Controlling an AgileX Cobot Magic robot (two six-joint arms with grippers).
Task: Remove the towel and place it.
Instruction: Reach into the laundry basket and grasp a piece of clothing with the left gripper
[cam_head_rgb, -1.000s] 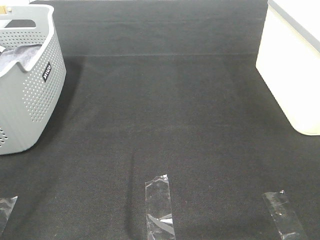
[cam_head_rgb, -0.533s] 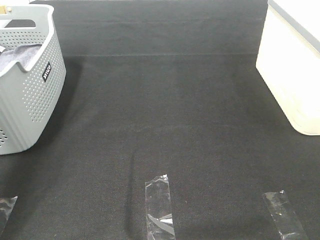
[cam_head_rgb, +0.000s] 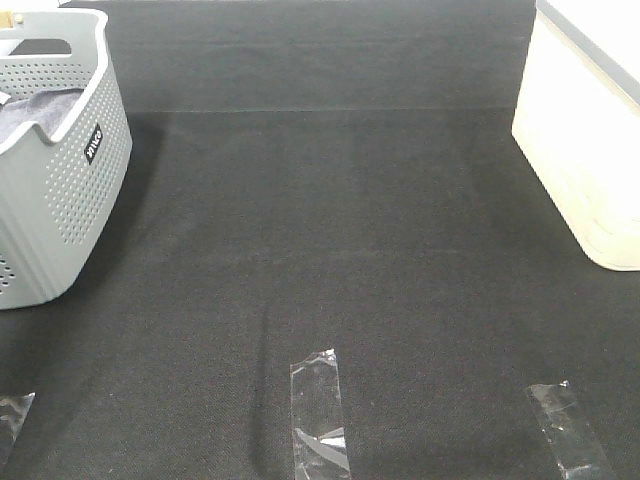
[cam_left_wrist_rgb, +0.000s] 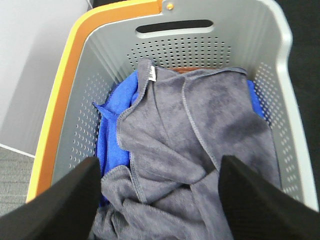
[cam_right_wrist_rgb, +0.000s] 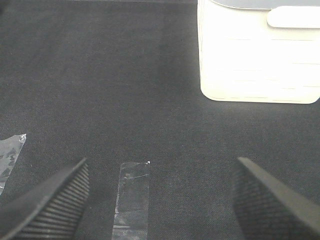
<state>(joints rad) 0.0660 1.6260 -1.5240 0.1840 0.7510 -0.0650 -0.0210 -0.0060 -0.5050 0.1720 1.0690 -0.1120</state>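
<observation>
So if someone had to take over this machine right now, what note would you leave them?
Left hand: open, poised over the towel, not closed on it.
Right hand: open and empty, above the black mat.
The towel lies crumpled inside the grey basket, on top of a blue cloth.
Done: nothing yet; the towel has not been lifted.
Left: grip the towel alone, lift it out of the basket, and place it.

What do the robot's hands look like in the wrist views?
The left hand has two plain matte black fingers. The right hand has black fingers too, with a fine ribbed texture. No cables or markings show, and the arms are out of view.
</observation>
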